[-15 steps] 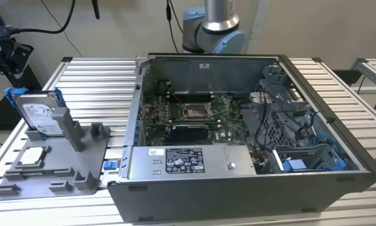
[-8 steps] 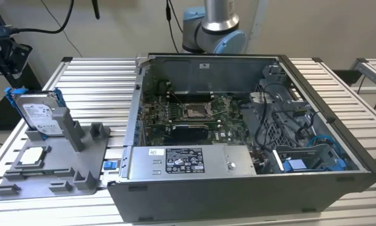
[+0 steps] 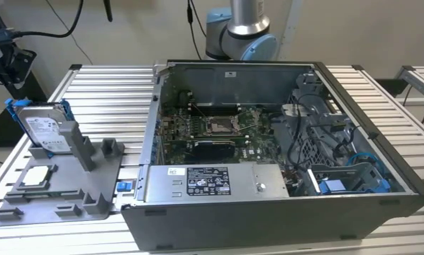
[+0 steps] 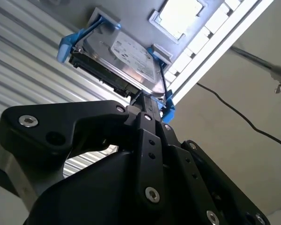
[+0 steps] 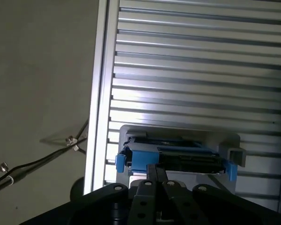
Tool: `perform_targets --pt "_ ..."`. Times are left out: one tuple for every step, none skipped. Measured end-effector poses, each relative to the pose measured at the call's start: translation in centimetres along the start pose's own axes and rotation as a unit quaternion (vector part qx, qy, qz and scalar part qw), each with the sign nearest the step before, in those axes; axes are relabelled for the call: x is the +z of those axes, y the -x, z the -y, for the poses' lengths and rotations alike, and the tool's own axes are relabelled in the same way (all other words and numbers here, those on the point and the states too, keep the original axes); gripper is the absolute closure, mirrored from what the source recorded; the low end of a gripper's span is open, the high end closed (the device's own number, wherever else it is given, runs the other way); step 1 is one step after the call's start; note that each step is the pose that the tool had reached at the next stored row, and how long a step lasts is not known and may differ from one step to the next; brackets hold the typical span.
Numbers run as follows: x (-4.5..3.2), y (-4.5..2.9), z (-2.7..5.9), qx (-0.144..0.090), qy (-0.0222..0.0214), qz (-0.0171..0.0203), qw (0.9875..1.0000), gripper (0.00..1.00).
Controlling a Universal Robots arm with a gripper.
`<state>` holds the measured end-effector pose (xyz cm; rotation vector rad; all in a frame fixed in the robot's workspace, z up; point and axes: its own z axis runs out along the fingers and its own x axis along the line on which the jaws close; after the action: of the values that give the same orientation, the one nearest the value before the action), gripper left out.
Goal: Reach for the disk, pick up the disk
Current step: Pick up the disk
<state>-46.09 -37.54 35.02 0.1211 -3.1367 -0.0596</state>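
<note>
End effector (image 4: 147, 101) near upright disk (image 4: 126, 56)

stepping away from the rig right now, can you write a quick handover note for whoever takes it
Gripper: shut, holding nothing. In the second wrist view it points at the disk's edge and appears just short of it.
Disk: stands upright in the grey fixture on the slatted table, at the exterior view's left, beside the open computer case.
Done: gripper lined up with the disk.
Left: the disk is not yet gripped or lifted.
</note>
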Motion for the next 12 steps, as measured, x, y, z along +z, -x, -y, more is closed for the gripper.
perform_targets --pt "0.00 -0.01 0.00 -0.004 0.0000 -0.0002 1.0000 1.00" --pt "0.00 -0.01 0.00 -0.009 -0.0001 -0.0004 1.0000 1.00" --pt "-0.01 -0.02 0.00 -0.015 -0.0001 -0.0006 0.9999 1.00" --pt "0.00 -0.02 -0.01 -0.022 -0.0001 -0.0009 0.9998 1.00" --pt "0.00 -0.02 -0.01 -0.030 -0.0001 -0.0011 0.9995 1.00" --pt "0.01 -0.03 0.00 -0.038 -0.0002 -0.0014 0.9993 1.00" --pt "0.01 -0.03 -0.01 -0.046 -0.0002 -0.0017 0.9989 1.00" --pt "0.01 -0.03 -0.01 -0.055 -0.0002 -0.0020 0.9985 1.00" --pt "0.01 -0.03 -0.01 -0.063 -0.0002 -0.0024 0.9980 1.00" --pt "0.00 -0.03 -0.01 -0.072 -0.0002 -0.0028 0.9974 1.00" --pt "0.00 -0.03 -0.01 -0.082 -0.0002 -0.0031 0.9966 1.00" --pt "0.01 -0.03 -0.01 -0.090 -0.0002 -0.0034 0.9959 1.00"
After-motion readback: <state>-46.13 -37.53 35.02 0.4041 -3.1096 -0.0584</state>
